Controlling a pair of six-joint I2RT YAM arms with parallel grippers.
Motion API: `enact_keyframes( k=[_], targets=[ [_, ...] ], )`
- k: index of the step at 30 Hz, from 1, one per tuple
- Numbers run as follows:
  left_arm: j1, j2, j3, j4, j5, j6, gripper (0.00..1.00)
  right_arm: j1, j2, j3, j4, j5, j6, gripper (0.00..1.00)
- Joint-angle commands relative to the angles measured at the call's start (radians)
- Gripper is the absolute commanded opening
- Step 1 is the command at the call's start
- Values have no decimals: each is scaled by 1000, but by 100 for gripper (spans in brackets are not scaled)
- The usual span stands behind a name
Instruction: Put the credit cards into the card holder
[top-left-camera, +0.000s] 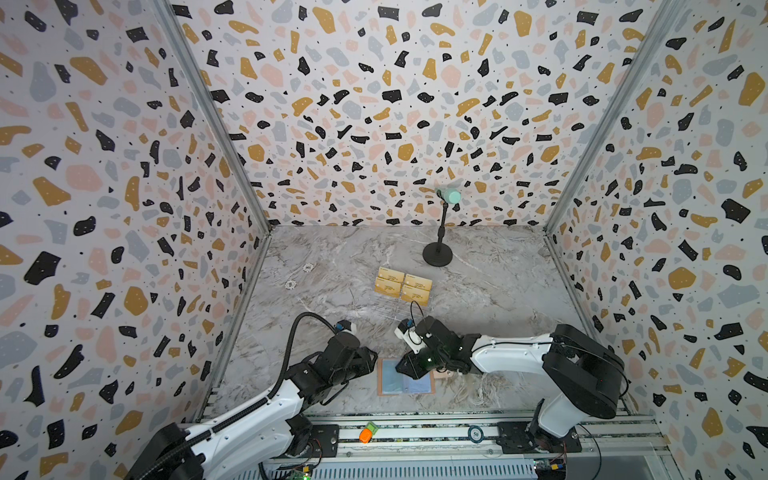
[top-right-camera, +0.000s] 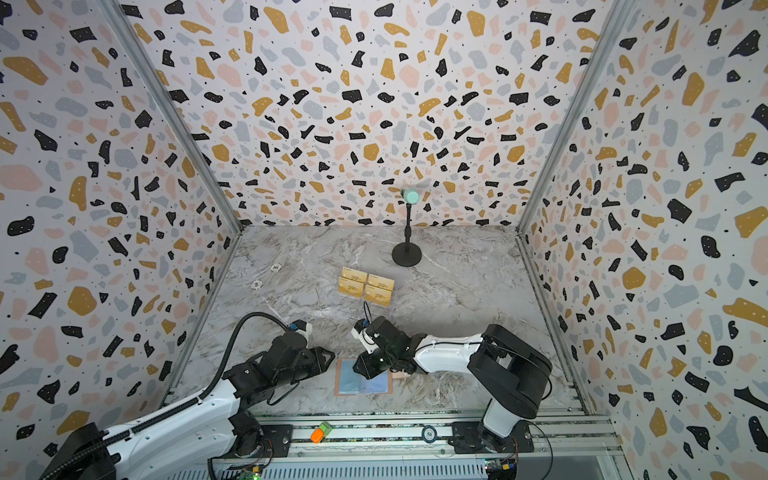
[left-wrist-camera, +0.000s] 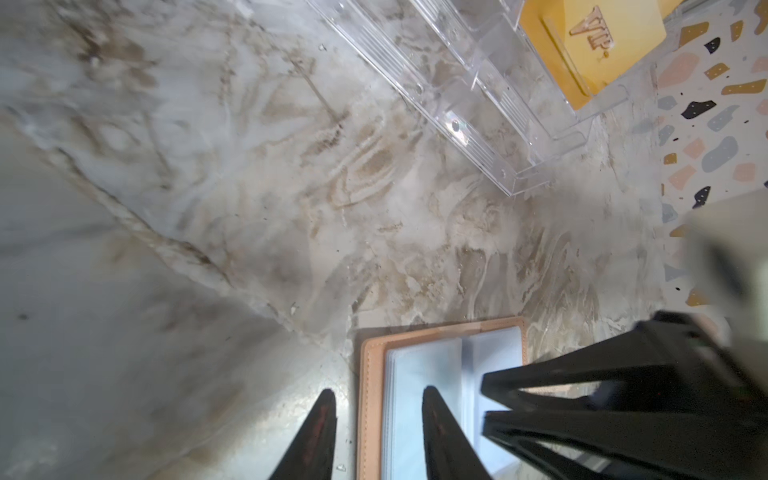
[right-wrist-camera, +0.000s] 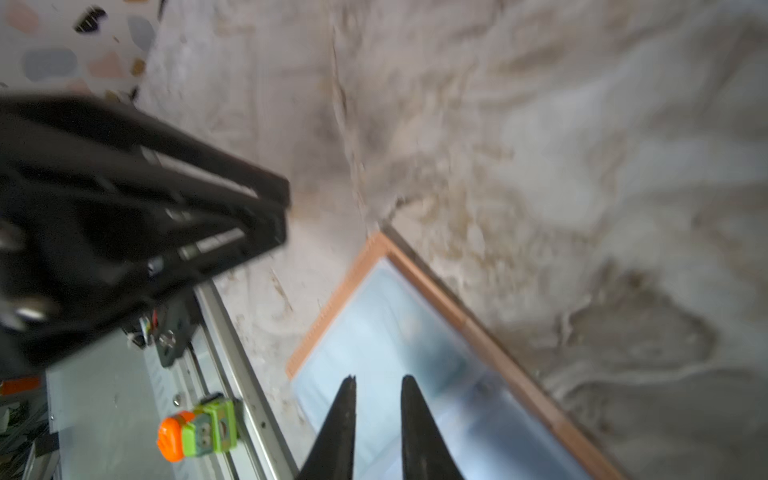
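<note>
Holder (top-left-camera: 379, 378) lies open; left tool (left-wrist-camera: 379, 390) parted astride its edge, right tool (right-wrist-camera: 380, 378) parted, empty. Likely next: fetch a gold card (top-left-camera: 403, 286).

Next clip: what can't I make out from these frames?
- Card holder: right page partly hidden under the right pincer in both top views; right wrist view too blurred to show sleeve contents.
- Gold cards: small print too small in top views; cut by the frame edge in the left wrist view.
</note>
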Motion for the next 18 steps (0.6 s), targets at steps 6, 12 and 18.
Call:
enact_keyframes(
  k=[6, 12, 18],
  targets=[
    [40, 18, 103, -91, -152, 146, 39, -184, 28, 378, -365, -35, -369, 43],
    [42, 9, 106, -79, -124, 154, 39, -276, 209, 659, -579, -65, -514, 43],
    [42, -3, 79, -76, -105, 148, 39, -326, 253, 715, -611, -70, -549, 40]
  ],
)
